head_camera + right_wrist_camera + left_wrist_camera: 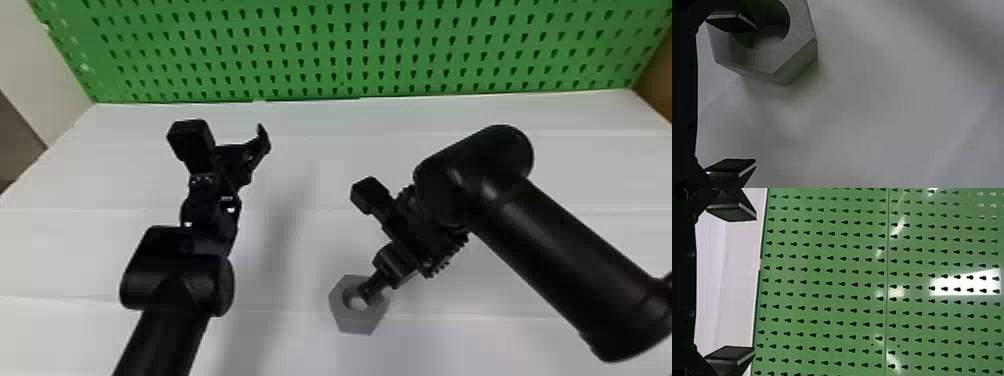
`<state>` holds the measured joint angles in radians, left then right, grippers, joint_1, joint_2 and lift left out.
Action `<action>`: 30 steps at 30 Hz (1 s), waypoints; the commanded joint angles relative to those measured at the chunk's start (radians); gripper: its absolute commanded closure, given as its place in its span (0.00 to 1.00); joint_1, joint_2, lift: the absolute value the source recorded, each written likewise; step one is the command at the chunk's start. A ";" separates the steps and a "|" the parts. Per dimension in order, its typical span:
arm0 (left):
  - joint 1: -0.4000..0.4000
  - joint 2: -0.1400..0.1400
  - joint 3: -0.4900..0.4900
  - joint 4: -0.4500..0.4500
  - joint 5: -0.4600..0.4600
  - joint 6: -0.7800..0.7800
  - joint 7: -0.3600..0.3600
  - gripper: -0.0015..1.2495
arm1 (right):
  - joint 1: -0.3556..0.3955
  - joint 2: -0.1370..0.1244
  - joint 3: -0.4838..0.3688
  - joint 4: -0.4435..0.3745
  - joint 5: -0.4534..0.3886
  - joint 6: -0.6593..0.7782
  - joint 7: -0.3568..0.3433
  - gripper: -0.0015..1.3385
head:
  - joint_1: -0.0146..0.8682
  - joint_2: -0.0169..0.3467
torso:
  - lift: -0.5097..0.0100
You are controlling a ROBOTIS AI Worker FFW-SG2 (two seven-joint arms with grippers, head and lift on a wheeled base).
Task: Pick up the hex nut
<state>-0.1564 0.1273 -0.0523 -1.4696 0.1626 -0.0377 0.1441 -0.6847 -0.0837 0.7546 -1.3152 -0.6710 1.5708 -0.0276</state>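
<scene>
A grey hex nut (357, 320) lies flat on the white table, right of centre near the front. My right gripper (372, 292) is over it, one finger overlapping the hole. In the right wrist view my right gripper (744, 94) stands open, one finger over the opening of the hex nut (799, 23) and the other well beside it; whether the finger dips into the hole I cannot tell. Farther back on the left, my left gripper (240, 132) is parked away from the nut. The left wrist view has my left gripper (744, 282) open with nothing between its fingers.
A green pegboard (350, 50) rises along the back edge of the white table (310, 160). The right forearm reaches in from the right side over the table, and the left arm comes up from the front left.
</scene>
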 commanded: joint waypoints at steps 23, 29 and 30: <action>0.001 0.000 -0.004 0.000 0.002 -0.001 0.000 0.07 | 0.008 0.013 -0.035 0.036 0.001 0.001 0.000 0.07 | 0.91 0.47 | 0.83; 0.001 0.000 -0.004 0.000 0.002 -0.001 0.000 0.07 | 0.001 0.019 -0.031 0.048 0.001 0.001 0.000 0.07 | 0.91 0.47 | 0.83; 0.001 0.000 -0.004 0.000 0.002 -0.001 0.000 0.07 | -0.001 0.021 -0.031 0.054 0.002 0.001 0.000 0.07 | 0.91 0.47 | 0.83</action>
<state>-0.1549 0.1273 -0.0563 -1.4695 0.1641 -0.0384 0.1441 -0.6808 -0.0668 0.7205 -1.2744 -0.6702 1.5708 -0.0276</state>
